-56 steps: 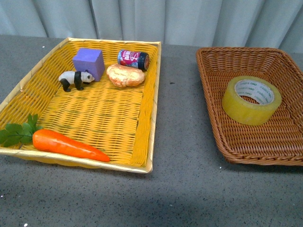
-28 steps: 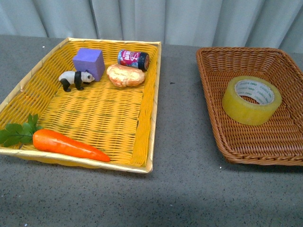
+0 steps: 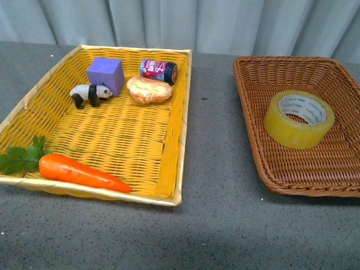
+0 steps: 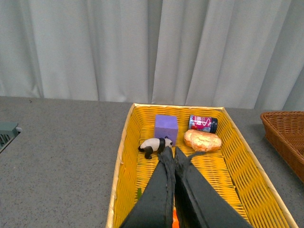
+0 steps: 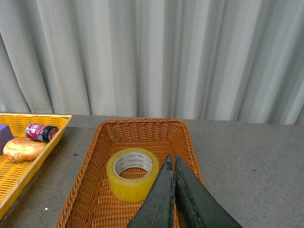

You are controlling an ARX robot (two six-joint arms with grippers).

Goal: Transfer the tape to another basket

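The yellowish tape roll (image 3: 298, 118) with a white, green-printed core lies flat inside the dark brown wicker basket (image 3: 250, 84) at the right. It also shows in the right wrist view (image 5: 132, 174), lying in the brown basket (image 5: 90, 161). My right gripper (image 5: 172, 159) is shut and empty, raised above the basket beside the tape. My left gripper (image 4: 171, 152) is shut and empty, raised above the yellow basket (image 4: 122, 156). Neither gripper shows in the front view.
The yellow basket (image 3: 180, 112) at the left holds a purple block (image 3: 106, 73), a toy panda (image 3: 90, 94), a bread roll (image 3: 148, 89), a small can (image 3: 158, 71) and a carrot (image 3: 79, 172). Grey tabletop lies between the baskets. A curtain hangs behind.
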